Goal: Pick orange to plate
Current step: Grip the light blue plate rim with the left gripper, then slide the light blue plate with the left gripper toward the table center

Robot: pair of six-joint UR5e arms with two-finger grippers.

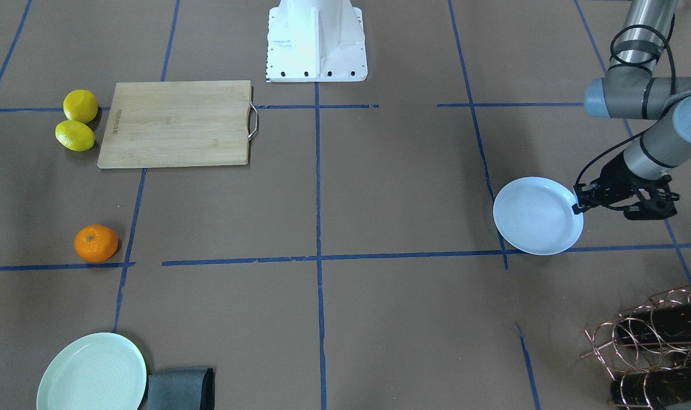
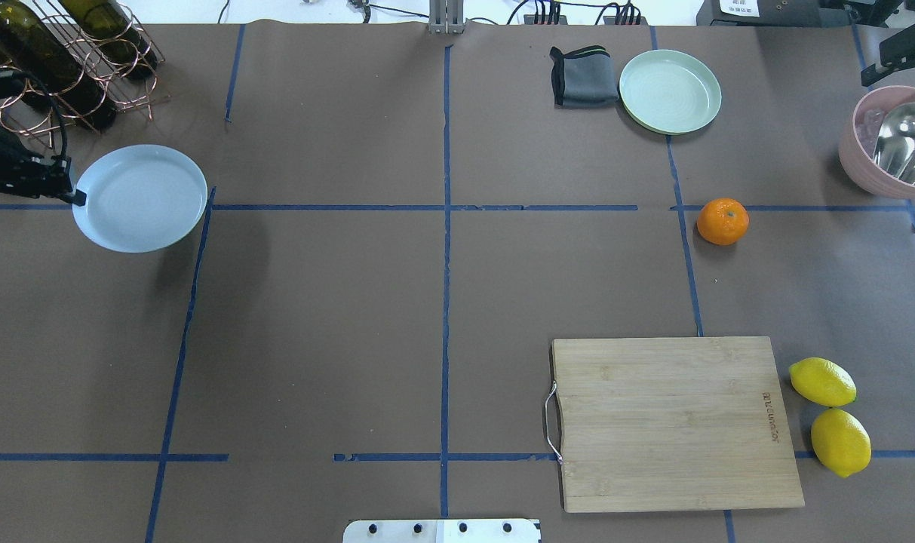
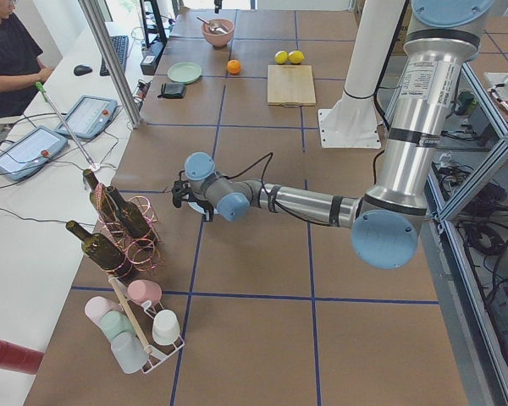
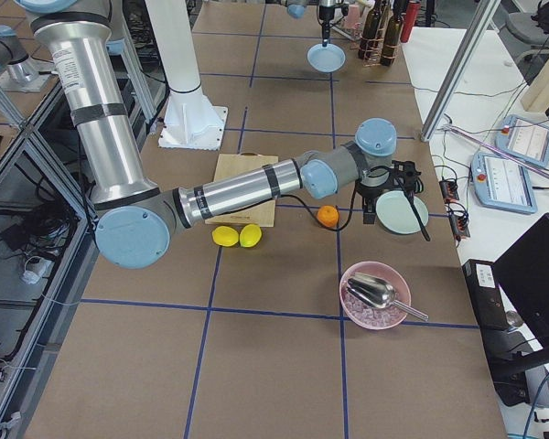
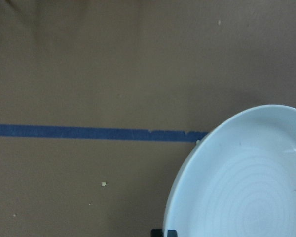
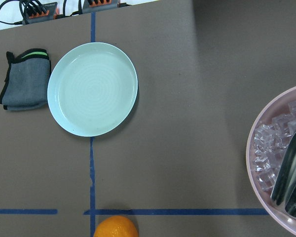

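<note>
- Logged orange (image 1: pixel 96 243) lying untouched on table (image 1: pixel 379 188), well apart from pale blue plate (image 1: pixel 536 216).
- Noted left gripper (image 1: pixel 577 205) pinched on that plate's rim, plate apparently raised.
- Saw right gripper (image 4: pixel 393 212) wide open; hung near orange and mint-green plate (image 1: pixel 92 373).
- Judged task under way: pick done, placement outstanding.

The orange (image 1: pixel 96 243) is set on the worktop (image 1: pixel 379 188); the pale blue plate (image 1: pixel 536 219), well apart, is gripped by its rim.
</note>
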